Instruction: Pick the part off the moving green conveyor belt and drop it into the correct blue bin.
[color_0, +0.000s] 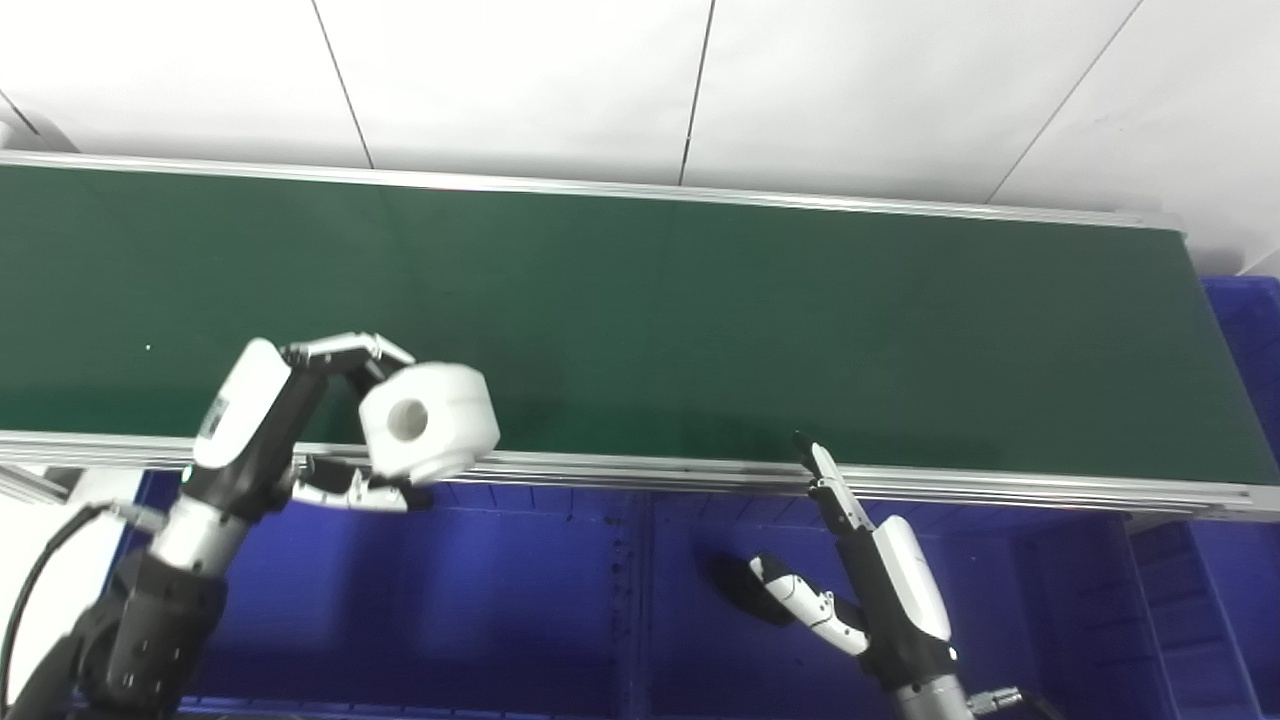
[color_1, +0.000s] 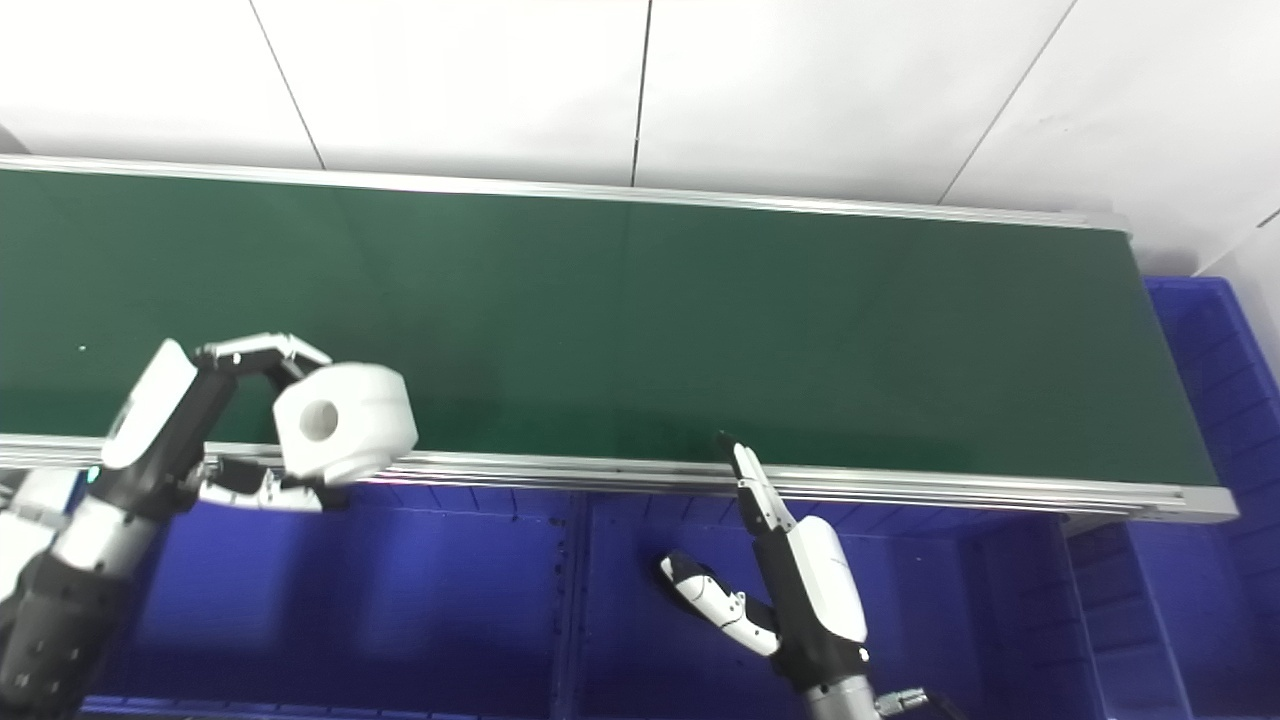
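Left eye view: one white part (color_0: 428, 420), a rounded block with a round hole in its face, is grasped by the left hand (color_0: 330, 420), fingers above it and thumb beneath, and hangs over the near rail of the green conveyor belt (color_0: 700, 330). The pick appears complete and the carry step in hand; the next move calls for drawing the part back toward the arm, over the blue bin (color_0: 480, 600) just below the hand, then releasing. The right hand (color_0: 860, 570) waits over a second blue compartment, fingers spread, grasping nothing. Count: two parts, one belt, two hands; further blue bins lie beyond the right hand.
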